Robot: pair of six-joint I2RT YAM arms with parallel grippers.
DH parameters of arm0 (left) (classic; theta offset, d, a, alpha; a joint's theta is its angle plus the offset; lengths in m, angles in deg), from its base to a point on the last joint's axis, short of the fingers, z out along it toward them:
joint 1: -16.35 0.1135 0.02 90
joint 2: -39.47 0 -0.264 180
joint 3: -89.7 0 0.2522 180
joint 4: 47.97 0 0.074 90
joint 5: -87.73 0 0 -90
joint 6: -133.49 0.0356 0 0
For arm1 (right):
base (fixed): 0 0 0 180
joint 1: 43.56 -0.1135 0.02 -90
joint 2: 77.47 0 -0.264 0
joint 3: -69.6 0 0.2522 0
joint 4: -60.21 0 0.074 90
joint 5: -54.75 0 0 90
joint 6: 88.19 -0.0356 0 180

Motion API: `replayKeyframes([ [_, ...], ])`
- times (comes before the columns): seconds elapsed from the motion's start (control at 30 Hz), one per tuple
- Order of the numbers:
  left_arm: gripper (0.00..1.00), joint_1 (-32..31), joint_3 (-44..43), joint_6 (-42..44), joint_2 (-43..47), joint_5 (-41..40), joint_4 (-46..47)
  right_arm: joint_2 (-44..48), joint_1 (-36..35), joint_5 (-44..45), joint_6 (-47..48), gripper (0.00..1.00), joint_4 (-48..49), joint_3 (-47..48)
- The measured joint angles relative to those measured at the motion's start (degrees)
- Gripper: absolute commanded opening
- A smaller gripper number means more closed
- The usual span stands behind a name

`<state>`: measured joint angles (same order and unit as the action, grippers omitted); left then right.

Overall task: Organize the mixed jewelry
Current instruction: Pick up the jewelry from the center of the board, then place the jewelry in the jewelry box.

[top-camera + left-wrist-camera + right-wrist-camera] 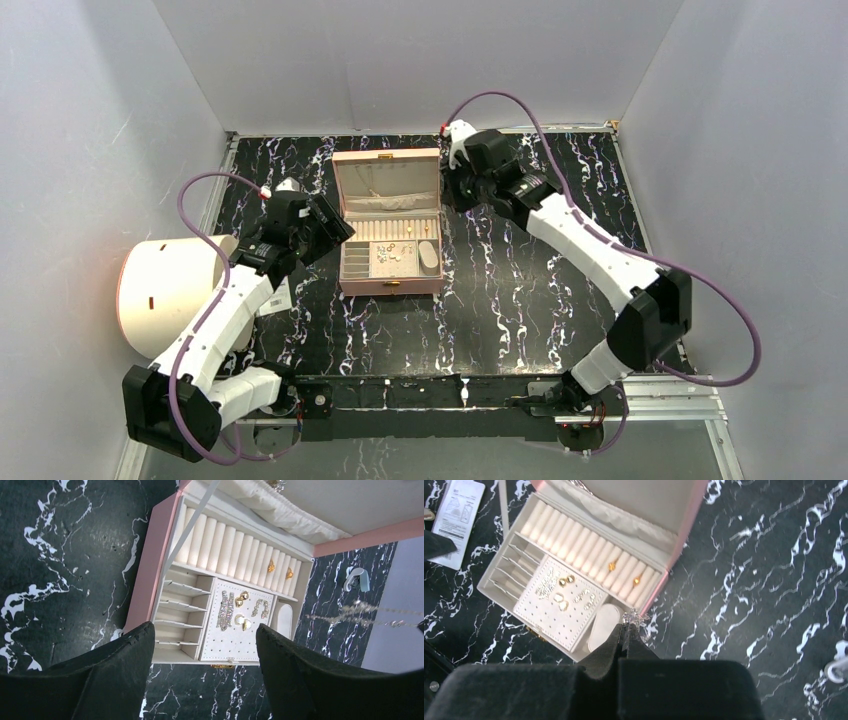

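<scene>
2 white arms (215,320), black joints (655,320), looping purple cables (492,94), matte black pincer fingers (100,680)

**Left arm** (215,320): base at 7 o'clock of the overhead view, elbow folded beside it, white forearm slanting toward 1 o'clock.
**Left gripper** (205,630): at 9 o'clock, tilted downward, jaws spread wide, nothing between them.
**Right arm** (590,250): base at 5 o'clock, elbow raised at 4 o'clock, forearm stretching toward 10 o'clock.
**Right gripper** (626,630): near 12 o'clock, angled downward, jaws pressed together, a silvery chain piece (634,616) pinched at the tips.
</scene>
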<state>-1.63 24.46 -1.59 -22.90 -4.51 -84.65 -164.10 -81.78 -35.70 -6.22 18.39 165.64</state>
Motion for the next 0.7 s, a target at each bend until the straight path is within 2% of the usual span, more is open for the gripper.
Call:
replayKeyframes([
  [0.4, 0.71, 0.0, 2.78, -2.27, -3.21, 0.79, -1.05, -14.53, -2.58, -1.27, 5.73, 0.0, 5.57, 14.03],
  [0.7, 0.71, 0.0, 5.05, -2.25, -3.17, 0.66, -0.24, -20.22, -3.82, 3.28, 6.84, 0.0, 10.75, 16.28],
])
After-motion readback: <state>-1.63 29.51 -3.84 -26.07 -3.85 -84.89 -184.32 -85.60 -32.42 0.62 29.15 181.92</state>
